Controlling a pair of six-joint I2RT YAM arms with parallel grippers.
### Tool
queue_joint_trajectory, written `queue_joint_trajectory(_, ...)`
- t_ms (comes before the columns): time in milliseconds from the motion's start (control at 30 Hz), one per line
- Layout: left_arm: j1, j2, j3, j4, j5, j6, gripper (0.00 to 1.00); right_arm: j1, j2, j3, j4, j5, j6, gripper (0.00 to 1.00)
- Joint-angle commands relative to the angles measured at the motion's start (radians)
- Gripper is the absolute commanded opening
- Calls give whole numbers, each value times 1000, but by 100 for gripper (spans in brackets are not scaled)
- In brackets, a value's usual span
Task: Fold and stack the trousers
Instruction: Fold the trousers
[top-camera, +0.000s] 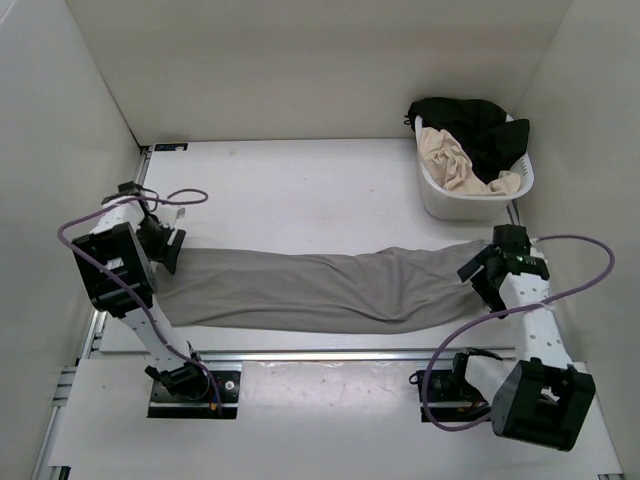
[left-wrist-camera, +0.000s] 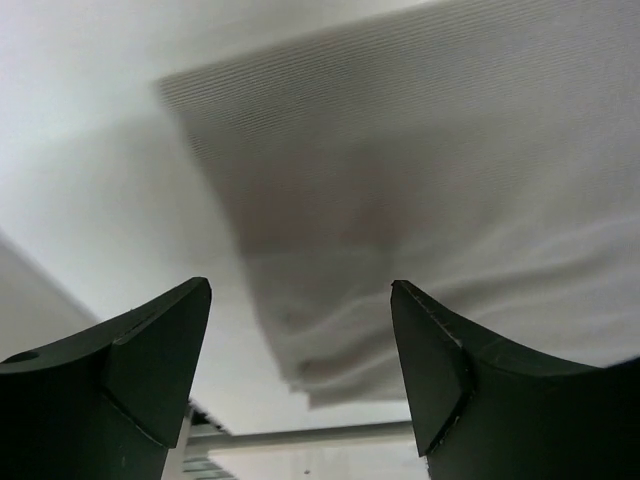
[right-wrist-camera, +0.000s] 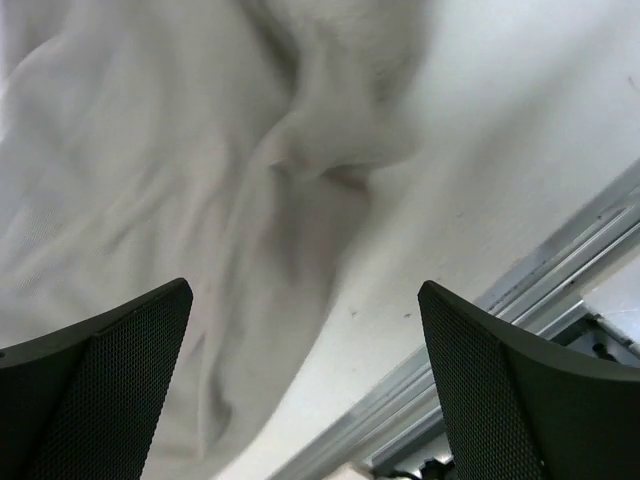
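The grey trousers (top-camera: 320, 288) lie stretched flat across the table, folded lengthwise, running from left to right. My left gripper (top-camera: 168, 250) hangs over their left end, jaws wide open and empty; the left wrist view shows the cloth's layered corner (left-wrist-camera: 330, 360) below the fingers (left-wrist-camera: 440, 370). My right gripper (top-camera: 478, 272) hangs over the rumpled right end, open and empty; the right wrist view shows the wrinkled cloth (right-wrist-camera: 200, 250) under its left finger (right-wrist-camera: 100, 390).
A white laundry basket (top-camera: 440, 200) stands at the back right with a beige garment (top-camera: 455, 160) and a black garment (top-camera: 475, 125) in it. A metal rail (top-camera: 320, 353) runs along the table's near edge. White walls enclose three sides.
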Motion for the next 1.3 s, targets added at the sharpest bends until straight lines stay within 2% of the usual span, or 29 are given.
queue_joint_trajectory(0, -40, -13, -84, 121, -49, -63, 84, -110, -24, -64, 128, -48, 58, 99)
queue_joint_trajectory(67, -40, -4, -104, 160, -87, -78, 84, -156, 11, -73, 173, -78, 58, 99)
queue_joint_trajectory(167, -40, 5, -129, 180, -107, -104, 84, -178, 94, -111, 338, -133, 12, 99)
queue_joint_trajectory(200, -40, 5, -138, 180, -107, -114, 83, -178, 132, -111, 415, -133, -14, 99)
queue_joint_trajectory(333, -40, 14, -147, 198, -98, -123, 82, -205, 207, -111, 533, -133, -47, 99)
queue_joint_trajectory(467, -40, 48, -147, 207, -98, -132, 77, -306, 343, -95, 538, -179, -27, 99)
queue_joint_trajectory(600, -40, 68, -115, 217, -98, -141, 72, -340, 430, -85, 549, -222, 8, 97)
queue_joint_trajectory(700, -40, 77, -78, 217, -98, -141, 69, -349, 460, -76, 549, -222, 8, 77)
queue_joint_trajectory(733, -40, 88, -69, 217, -98, -152, 69, -349, 476, -65, 549, -222, 8, 56)
queue_joint_trajectory(767, -40, 88, -51, 217, -98, -152, 69, -349, 476, -65, 549, -208, 8, 39)
queue_joint_trajectory(867, -40, 97, -14, 191, -58, -161, 69, -349, 487, -56, 549, -190, -17, 9)
queue_joint_trajectory(933, -40, 97, 3, 177, -40, -161, 69, -349, 468, -44, 549, -199, -27, 1)
queue_joint_trajectory(1100, -40, 79, 50, 128, -18, -170, 71, -334, 358, -24, 476, -122, -62, 0)
queue_joint_trajectory(1167, -40, 79, 51, 114, -18, -170, 71, -271, 287, 34, 413, 34, -77, 0)
queue_joint_trajectory(1267, -40, 67, 51, 102, -9, -170, 73, -111, 214, 120, 301, 221, -90, 0)
